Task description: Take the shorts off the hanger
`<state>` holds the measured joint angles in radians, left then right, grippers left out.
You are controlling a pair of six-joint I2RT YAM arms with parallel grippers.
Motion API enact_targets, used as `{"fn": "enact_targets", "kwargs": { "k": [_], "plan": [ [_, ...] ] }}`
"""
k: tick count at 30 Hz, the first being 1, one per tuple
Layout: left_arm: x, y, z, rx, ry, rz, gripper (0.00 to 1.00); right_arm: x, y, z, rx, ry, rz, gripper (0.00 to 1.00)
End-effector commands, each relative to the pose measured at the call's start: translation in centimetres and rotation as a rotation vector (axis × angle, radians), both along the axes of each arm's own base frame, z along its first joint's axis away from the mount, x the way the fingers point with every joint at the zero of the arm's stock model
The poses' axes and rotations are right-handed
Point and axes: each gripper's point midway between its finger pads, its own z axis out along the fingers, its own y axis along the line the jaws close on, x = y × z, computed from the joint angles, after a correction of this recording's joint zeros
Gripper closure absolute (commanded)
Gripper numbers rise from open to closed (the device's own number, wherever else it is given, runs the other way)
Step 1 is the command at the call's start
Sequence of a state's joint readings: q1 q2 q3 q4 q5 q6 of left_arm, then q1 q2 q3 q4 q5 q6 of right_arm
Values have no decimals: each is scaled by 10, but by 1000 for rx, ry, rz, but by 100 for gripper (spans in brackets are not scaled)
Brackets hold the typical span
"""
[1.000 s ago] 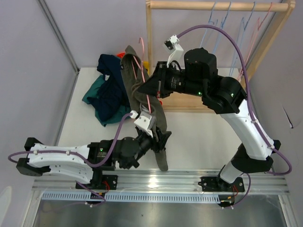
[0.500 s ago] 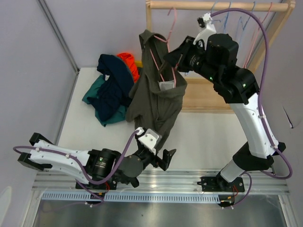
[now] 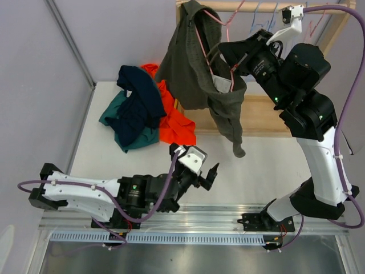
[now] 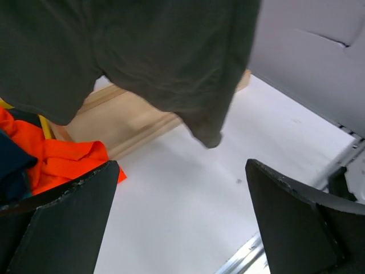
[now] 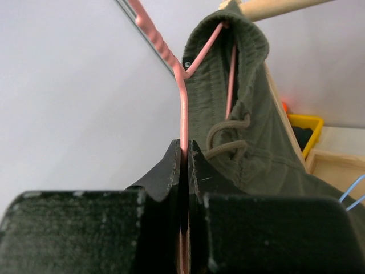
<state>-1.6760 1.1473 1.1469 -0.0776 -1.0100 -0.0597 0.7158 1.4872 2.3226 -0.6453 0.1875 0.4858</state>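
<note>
My right gripper (image 5: 183, 149) pinches the pink hanger (image 5: 183, 105), olive-grey shorts (image 3: 197, 74) dangling above the far edge; left gripper (image 4: 179, 171) spread wide, near edge.

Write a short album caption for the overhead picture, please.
Right hand holds a pink hanger with olive-grey shorts high above the table; left hand sits open below.

walls (image 3: 34, 85): pale lilac | table (image 3: 256, 162): white | rack (image 3: 259, 117): wood | near rail (image 3: 217, 214): possibly aluminium
</note>
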Motion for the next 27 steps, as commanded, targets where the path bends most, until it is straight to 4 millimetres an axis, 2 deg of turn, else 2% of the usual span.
{"fn": "enact_targets", "kwargs": {
  "k": [1,3,4,6,7,11,13,14,15,16,17,18,19,21,24,27],
  "plan": [
    [16,-15,29,-22,-98,19,1,-18,-22,50,135,-126,-34,100],
    [24,-22,40,-46,-125,33,1,-18,-20,46,137,-113,-27,100],
    [27,-25,53,-66,-135,39,1,-19,-18,46,137,-112,-22,100],
    [33,-37,53,-54,-145,39,1,-20,-17,44,141,-108,-21,100],
    [32,-43,68,-90,-146,14,1,-19,-15,40,134,-102,-19,100],
    [27,-62,77,-124,-145,-28,1,-16,-12,36,122,-94,-21,100],
    [26,-70,74,-128,-143,-42,1,-16,-11,35,120,-94,-20,100],
    [27,-74,70,-119,-142,-37,11,-16,-11,35,121,-93,-19,100],
    [28,-75,65,-107,-143,-27,25,-16,-12,36,121,-95,-20,100],
    [31,-75,65,-110,-146,-10,43,-19,-13,38,122,-101,-20,100],
    [35,-72,59,-100,-144,23,69,-19,-15,39,124,-103,-24,100],
    [37,-72,51,-87,-143,33,81,-20,-16,40,124,-106,-25,100],
    [38,-72,49,-90,-140,40,87,-20,-17,40,120,-109,-28,100],
    [41,-72,33,-77,-135,42,99,-21,-20,42,117,-113,-35,100],
    [41,-73,13,-61,-122,27,100,-21,-22,43,119,-117,-42,100],
    [34,-70,10,-90,-94,7,100,-19,-25,47,126,-122,-51,100]
  ]
}}
